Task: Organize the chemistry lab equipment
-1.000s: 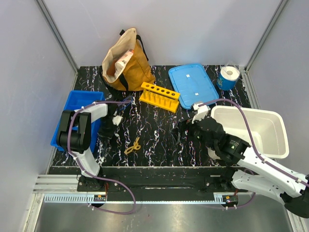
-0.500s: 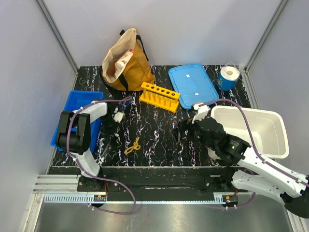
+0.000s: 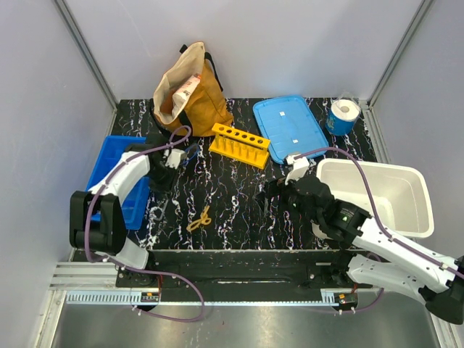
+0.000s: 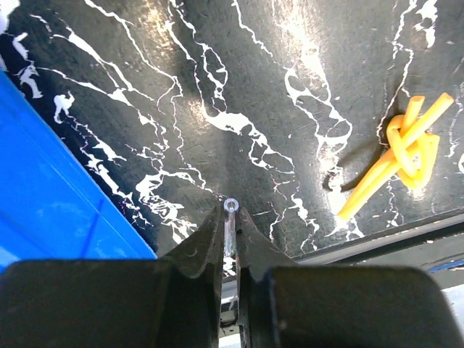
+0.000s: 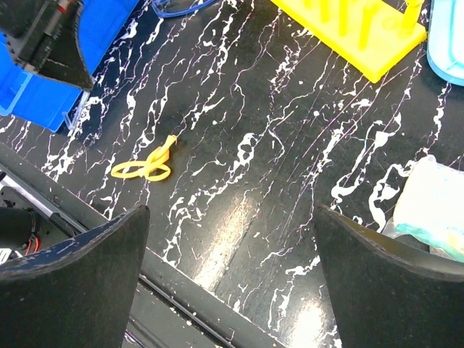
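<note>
My left gripper is shut on a thin clear tube, whose round open end shows between the fingertips, held above the dark marbled table. From above, this gripper hangs beside the blue bin. A small yellow looped piece lies near the front edge. The goggles' dark-blue frame peeks out behind the left gripper. My right gripper is open and empty over mid-table. A pale green glove lies by its right finger.
A yellow tube rack stands mid-back, a blue lid to its right. The white bin is at the right, the tan bag at the back left, a paper roll in the back right corner.
The left gripper has closed on the clear tube and lifted it, its arm stretching toward the back. The right arm has barely moved.
</note>
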Controlling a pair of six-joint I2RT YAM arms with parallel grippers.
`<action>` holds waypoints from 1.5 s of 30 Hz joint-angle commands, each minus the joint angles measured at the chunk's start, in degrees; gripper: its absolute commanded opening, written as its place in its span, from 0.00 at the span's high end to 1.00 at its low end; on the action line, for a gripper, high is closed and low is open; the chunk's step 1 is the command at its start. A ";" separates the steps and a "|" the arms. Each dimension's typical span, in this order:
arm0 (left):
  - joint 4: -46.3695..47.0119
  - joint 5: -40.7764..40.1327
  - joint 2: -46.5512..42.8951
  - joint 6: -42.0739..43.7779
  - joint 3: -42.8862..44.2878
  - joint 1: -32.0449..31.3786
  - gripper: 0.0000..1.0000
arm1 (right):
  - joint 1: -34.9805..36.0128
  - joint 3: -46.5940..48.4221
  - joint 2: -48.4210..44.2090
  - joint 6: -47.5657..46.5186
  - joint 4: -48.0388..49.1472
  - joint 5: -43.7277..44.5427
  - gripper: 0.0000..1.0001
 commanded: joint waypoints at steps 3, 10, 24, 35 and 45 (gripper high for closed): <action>0.35 8.16 -5.40 -2.52 4.56 4.20 1.00 | 0.29 1.23 0.77 0.64 2.62 -0.31 0.02; 1.49 17.65 -7.87 -6.74 8.25 14.65 1.00 | 0.38 2.02 1.48 1.34 2.09 -1.55 0.02; 15.54 14.59 -14.63 -21.14 7.56 32.76 1.00 | 0.38 3.17 2.01 2.40 1.30 -1.46 0.02; 30.84 9.24 -20.00 -34.42 -2.72 39.80 1.00 | 0.38 4.04 3.50 2.58 1.21 -1.37 0.02; 40.52 4.67 -18.51 -41.37 -10.99 39.80 1.00 | 0.38 4.31 4.20 2.75 1.12 -0.76 0.01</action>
